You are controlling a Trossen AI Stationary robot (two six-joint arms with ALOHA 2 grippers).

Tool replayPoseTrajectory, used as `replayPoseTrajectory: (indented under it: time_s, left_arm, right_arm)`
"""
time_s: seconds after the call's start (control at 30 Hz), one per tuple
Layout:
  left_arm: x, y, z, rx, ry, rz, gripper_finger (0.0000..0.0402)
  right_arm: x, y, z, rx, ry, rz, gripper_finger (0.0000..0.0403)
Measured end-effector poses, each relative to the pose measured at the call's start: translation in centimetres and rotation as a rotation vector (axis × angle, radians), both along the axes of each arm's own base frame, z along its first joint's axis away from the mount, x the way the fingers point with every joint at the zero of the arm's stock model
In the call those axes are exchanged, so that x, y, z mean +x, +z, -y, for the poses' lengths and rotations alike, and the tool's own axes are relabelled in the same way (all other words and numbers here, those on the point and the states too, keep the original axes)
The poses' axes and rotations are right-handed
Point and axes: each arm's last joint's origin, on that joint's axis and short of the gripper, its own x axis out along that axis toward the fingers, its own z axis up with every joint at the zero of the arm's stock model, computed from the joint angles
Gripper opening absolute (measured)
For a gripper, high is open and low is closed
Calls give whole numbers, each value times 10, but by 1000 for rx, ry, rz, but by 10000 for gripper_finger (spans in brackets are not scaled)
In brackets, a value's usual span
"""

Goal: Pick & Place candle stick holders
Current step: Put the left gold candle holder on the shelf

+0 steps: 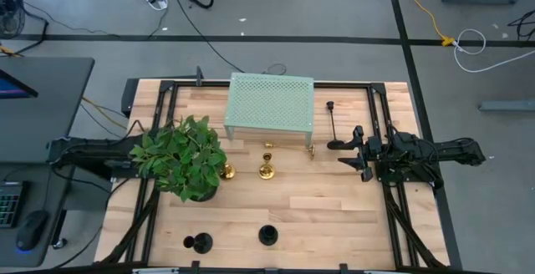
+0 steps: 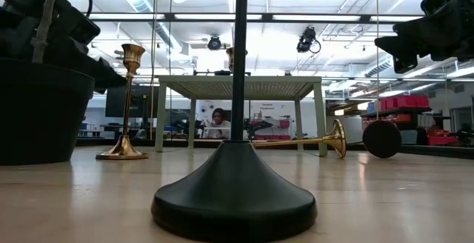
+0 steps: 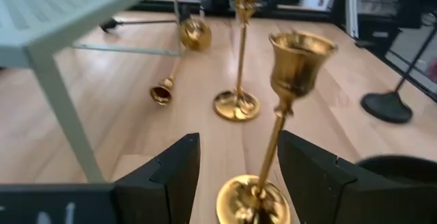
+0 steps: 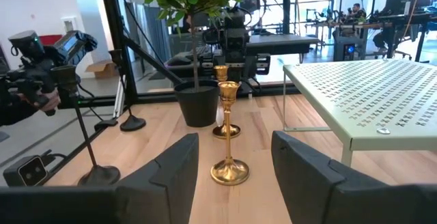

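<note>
So the left pincer (image 3: 232, 176) is about half open with nothing in it, and a gold candle stick holder (image 3: 276, 125) stands upright just ahead of its fingers on the bench (image 1: 318, 207), next to the potted plant (image 1: 180, 157), stem straight up, so I'd guess a move forward to it is next. The right pincer (image 1: 349, 150) is also open and empty over on the right side, looking across at the second upright gold holder (image 4: 228, 135), well apart from it. Left arm's clearly the nearer one.

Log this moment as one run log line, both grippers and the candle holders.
left gripper: open, short of upright gold holder, not closed | right gripper: open, empty | one gold holder lying on its side by green stand
</note>
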Motion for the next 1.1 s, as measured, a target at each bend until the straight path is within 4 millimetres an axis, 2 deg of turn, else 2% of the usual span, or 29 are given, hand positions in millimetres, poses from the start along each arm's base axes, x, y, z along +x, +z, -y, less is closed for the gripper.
replayPoseTrajectory:
  time_s: [0.53,0.73,1.1]
  left_arm:
    - [3,3,3,-75,-94,32,197]
    - [4,8,3,-64,-97,87,197]
    - [10,7,3,-63,-113,84,197]
  right_arm:
    - [0,0,0,0,0,0,185]
    - [0,0,0,0,0,0,185]
    - [0,0,0,0,0,0,185]
